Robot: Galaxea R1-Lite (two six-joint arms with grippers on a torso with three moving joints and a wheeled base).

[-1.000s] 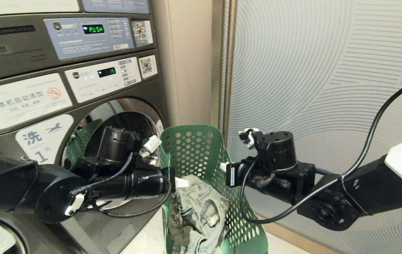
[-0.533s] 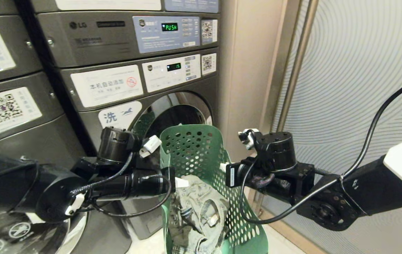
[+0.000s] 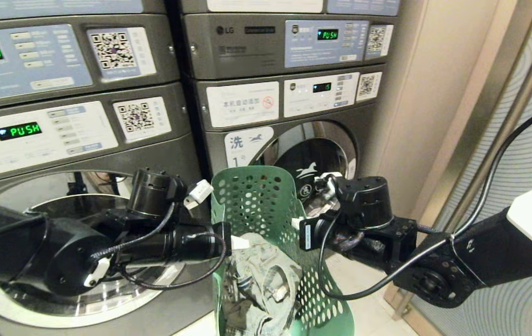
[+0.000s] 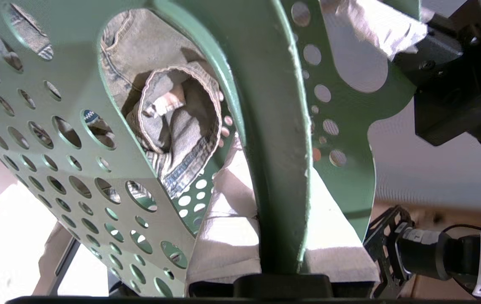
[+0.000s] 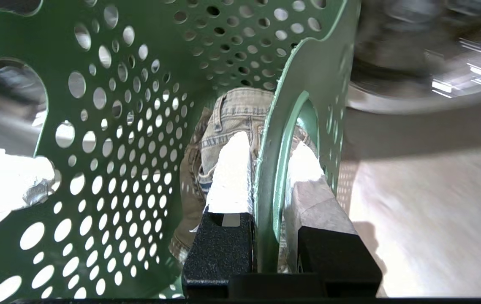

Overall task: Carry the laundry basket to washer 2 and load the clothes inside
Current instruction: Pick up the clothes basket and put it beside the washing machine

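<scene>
Whole view has swung left w/ the base: washer "1" now sits just right of centre, a second machine fills the near left.

Left end effector & right end effector each clamped on a handle of the laundry basket, clothes inside (label "2" not visible). Keep basket level, grips firm while turning.

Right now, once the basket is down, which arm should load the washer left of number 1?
Left, likely: the left gripper clamps the basket handle directly before the left washer; the right gripper clamps the far handle, by washer 1.
</scene>
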